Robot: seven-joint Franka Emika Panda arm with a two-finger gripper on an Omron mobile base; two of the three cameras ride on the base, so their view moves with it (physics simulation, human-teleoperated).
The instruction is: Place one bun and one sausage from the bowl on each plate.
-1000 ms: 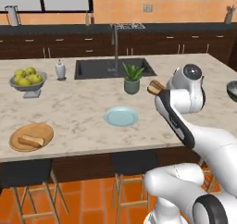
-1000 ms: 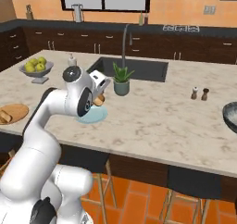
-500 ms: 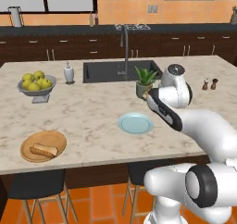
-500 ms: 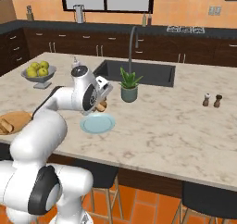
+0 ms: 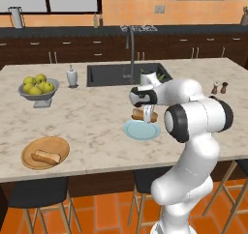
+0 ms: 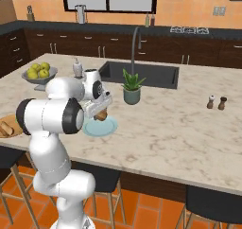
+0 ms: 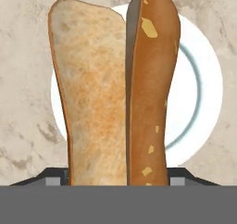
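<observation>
Beige-veined marble surface point(image 5: 92, 122), dark cabinets, orange walls. Near its front edge the gripper point(image 5: 144, 115) grips a bun point(image 7: 92, 98) over the pale blue plate point(image 5: 141, 130). No writing is legible.

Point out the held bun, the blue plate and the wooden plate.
bun point(image 7: 92, 93), hand view, toasted face.
blue plate point(image 5: 134, 131), left base view, bare left rim.
wooden plate point(image 5: 53, 144), left base view, bread on top.

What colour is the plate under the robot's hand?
Pale blue and glossy; the plate shows best in the hand view, beneath the held bun.
</observation>
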